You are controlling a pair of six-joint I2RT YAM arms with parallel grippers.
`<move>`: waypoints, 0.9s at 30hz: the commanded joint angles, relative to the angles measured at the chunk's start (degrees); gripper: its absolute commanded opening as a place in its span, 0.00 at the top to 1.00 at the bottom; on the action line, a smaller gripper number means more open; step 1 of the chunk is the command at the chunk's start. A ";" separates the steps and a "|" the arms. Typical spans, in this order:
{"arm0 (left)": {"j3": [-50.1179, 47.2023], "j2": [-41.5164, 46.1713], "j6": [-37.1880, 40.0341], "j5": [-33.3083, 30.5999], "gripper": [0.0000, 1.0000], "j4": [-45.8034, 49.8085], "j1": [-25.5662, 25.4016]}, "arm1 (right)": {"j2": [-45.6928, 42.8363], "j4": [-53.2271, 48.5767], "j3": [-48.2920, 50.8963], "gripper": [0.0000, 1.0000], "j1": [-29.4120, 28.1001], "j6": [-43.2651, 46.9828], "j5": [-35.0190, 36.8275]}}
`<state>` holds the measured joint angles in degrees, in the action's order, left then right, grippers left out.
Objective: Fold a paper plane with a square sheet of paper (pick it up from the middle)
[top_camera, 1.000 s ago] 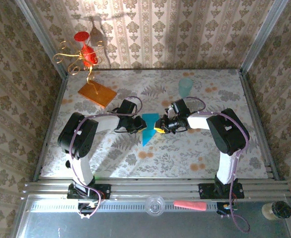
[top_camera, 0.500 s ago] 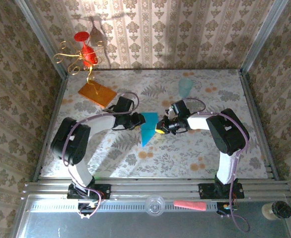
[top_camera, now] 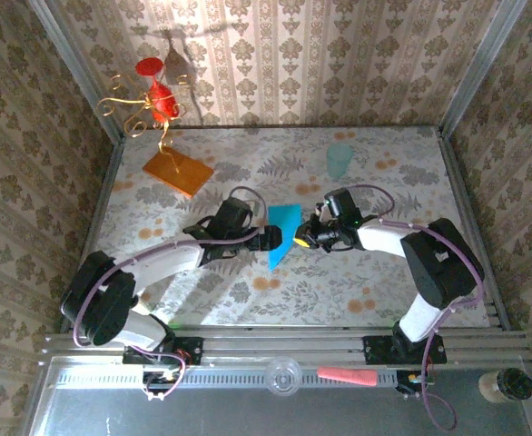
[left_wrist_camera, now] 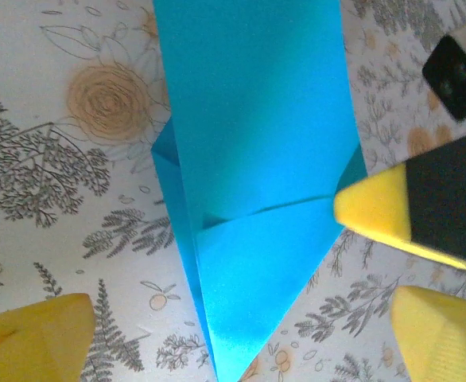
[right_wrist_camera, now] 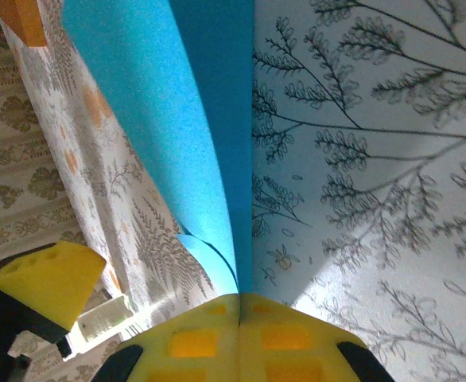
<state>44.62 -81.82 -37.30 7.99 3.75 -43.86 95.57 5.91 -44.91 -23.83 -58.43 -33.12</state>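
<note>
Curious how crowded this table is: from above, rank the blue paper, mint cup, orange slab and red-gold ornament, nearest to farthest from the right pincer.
From the right pincer:
1. blue paper, pinched in it
2. mint cup, farther back
3. orange slab, far left
4. red-gold ornament, back-left corner

The paper plane is thin blue paper, smooth with a soft shine. The right tool's pads are yellow foam, bumpy and matt. The bench looks matt with printed flowers.
</note>
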 commanded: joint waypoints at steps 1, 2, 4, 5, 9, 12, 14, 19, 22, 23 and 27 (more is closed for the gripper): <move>-2.19 2.51 7.35 -6.55 0.00 -4.63 -2.69 | -2.40 0.29 1.39 0.93 0.02 -3.89 2.70; -2.95 2.81 8.29 -7.08 0.00 -5.73 -3.38 | -2.65 0.27 1.37 0.93 -0.18 -4.41 2.69; -4.38 3.02 10.24 -8.16 0.00 -8.18 -4.50 | -2.67 -0.19 0.68 0.93 -0.66 -5.08 2.63; -4.86 2.98 11.21 -8.73 0.00 -8.87 -5.02 | -2.58 -0.27 0.36 0.93 -1.00 -5.51 2.60; -4.64 2.22 14.34 -10.00 0.00 -8.01 -5.53 | -1.73 -1.77 -1.70 0.92 -2.39 -7.14 3.30; -4.52 0.94 17.69 -10.37 0.03 -7.61 -5.50 | -0.64 -2.18 -2.73 0.92 -3.10 -8.66 3.74; -5.51 0.58 20.39 -10.73 0.05 -9.77 -5.82 | -0.14 -2.90 -3.49 0.92 -3.45 -9.18 4.18; -6.70 -0.40 25.51 -11.06 0.03 -13.09 -5.97 | 1.00 -4.04 -4.65 0.92 -3.68 -10.20 4.61; -5.65 -1.95 29.00 -11.10 0.02 -12.59 -6.86 | 1.53 -4.68 -5.25 0.92 -3.67 -10.55 4.54; -5.28 -2.77 30.31 -11.02 0.01 -12.54 -7.20 | 1.66 -4.68 -5.34 0.92 -3.67 -10.73 4.53; -3.13 -6.31 35.22 -11.36 0.03 -11.49 -8.60 | 2.25 -4.36 -5.75 0.92 -3.69 -11.26 4.20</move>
<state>39.00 -86.28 -8.56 -2.50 -7.73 -51.46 96.73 3.05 -48.97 -27.18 -68.38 -29.78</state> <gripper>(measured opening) 0.980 0.082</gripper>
